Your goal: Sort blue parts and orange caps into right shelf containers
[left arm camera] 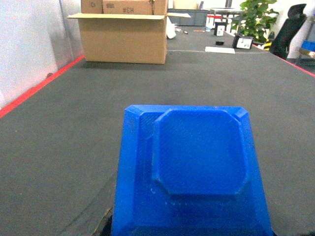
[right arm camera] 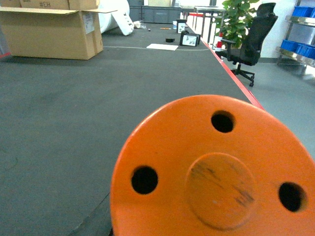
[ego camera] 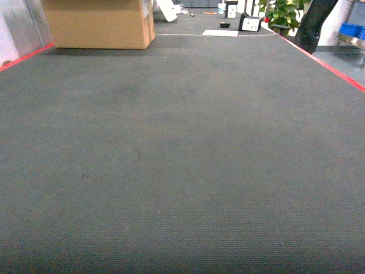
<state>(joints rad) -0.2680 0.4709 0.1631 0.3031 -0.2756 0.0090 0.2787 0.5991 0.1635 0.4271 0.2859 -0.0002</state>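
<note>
- Blue part [left arm camera: 192,172]: we log it filling the lower half of the left wrist view, close under the camera. It has a square body, sloped edges and a raised octagonal centre. We judge it moulded plastic, stiff and light, with smooth faces that could slip, so the straight side edges look the best place to take hold.
- Orange cap [right arm camera: 216,172]: we log it filling the lower right of the right wrist view. It is a round disc with three holes and a scuffed raised boss in the middle. We judge it rigid, light and not fragile; the rim is the natural grip.
- Left gripper: its jaws stand partly open and it most likely pinches the part.
- Right gripper: likewise, its jaws stand partly open and it most likely pinches the cap.
- Crates [right arm camera: 301,12]: we log blue ones on a metal shelf at far right, well apart from us, beyond the red edge line [ego camera: 322,63].
- Mat [ego camera: 171,160]: dark grey and bare ahead in the head view.
- Box [ego camera: 97,23]: cardboard, at far left.
- Chair [right arm camera: 248,42] and plant [right arm camera: 236,17]: near the shelf side.
</note>
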